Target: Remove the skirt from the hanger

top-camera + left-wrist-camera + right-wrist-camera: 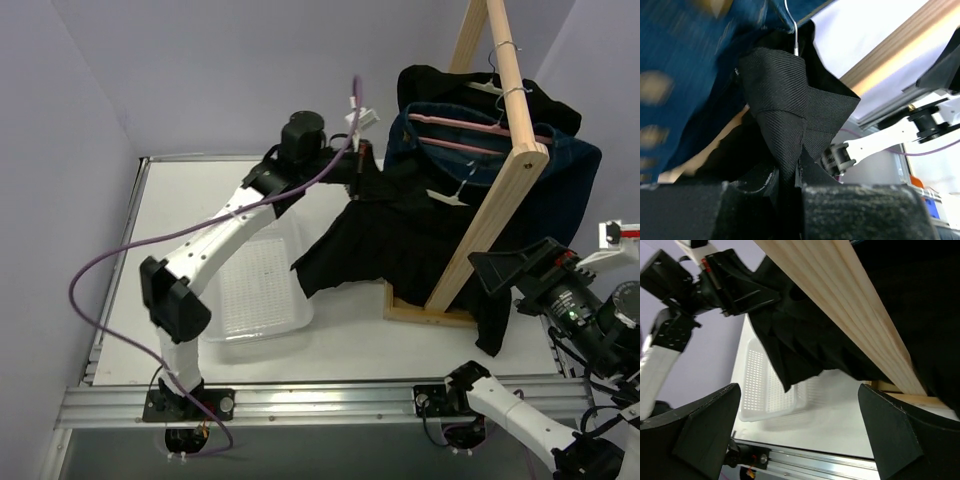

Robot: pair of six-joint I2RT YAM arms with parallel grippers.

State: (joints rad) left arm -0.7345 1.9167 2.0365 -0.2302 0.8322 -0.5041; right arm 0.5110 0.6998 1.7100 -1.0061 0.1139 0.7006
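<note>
L gripper (790, 175) pinches skirt (785, 100); hanger (452, 194) mostly hidden; R gripper (800, 412) agape

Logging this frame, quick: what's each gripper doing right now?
Left gripper: closed, pinching the black pleated fabric skirt.
Right gripper: open, holding nothing.

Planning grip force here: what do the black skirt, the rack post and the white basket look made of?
Skirt: woven fabric, matte, with visible diagonal ribs. Rack post: bare pale wood, grain lines showing. Basket: probably plastic, white, perforated, slightly translucent.
</note>
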